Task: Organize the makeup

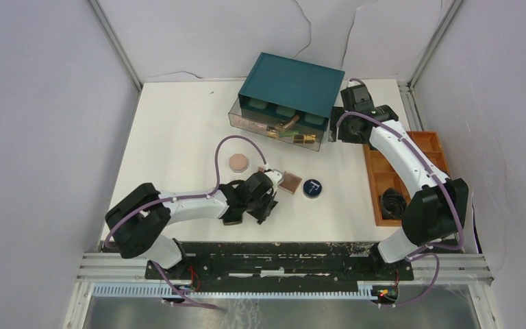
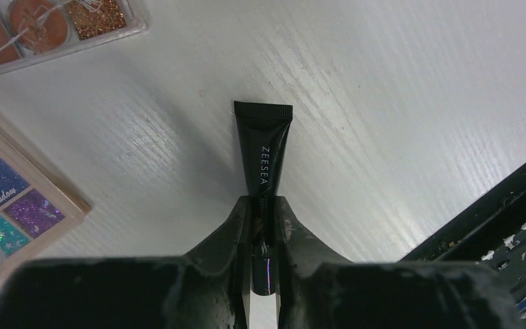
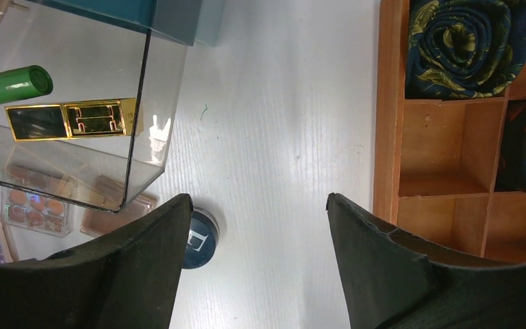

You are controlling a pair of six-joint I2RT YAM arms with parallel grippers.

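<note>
Picking up black tube (image 2: pixel 263 140), left jaws clenched on it; right jaws released, empty, beside clear tray (image 3: pixel 156 130). Next, probably: carrying tube toward 12 o'clock into tray.

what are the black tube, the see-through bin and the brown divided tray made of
The black tube looks like soft plastic, matte, with a flat crimped end and printed lettering. The see-through bin is clear hard plastic, probably acrylic: it has glossy reflections, and its contents are visible through the walls. The brown divided tray seems to be wood, a dull warm brown with faint grain and dark specks.
</note>
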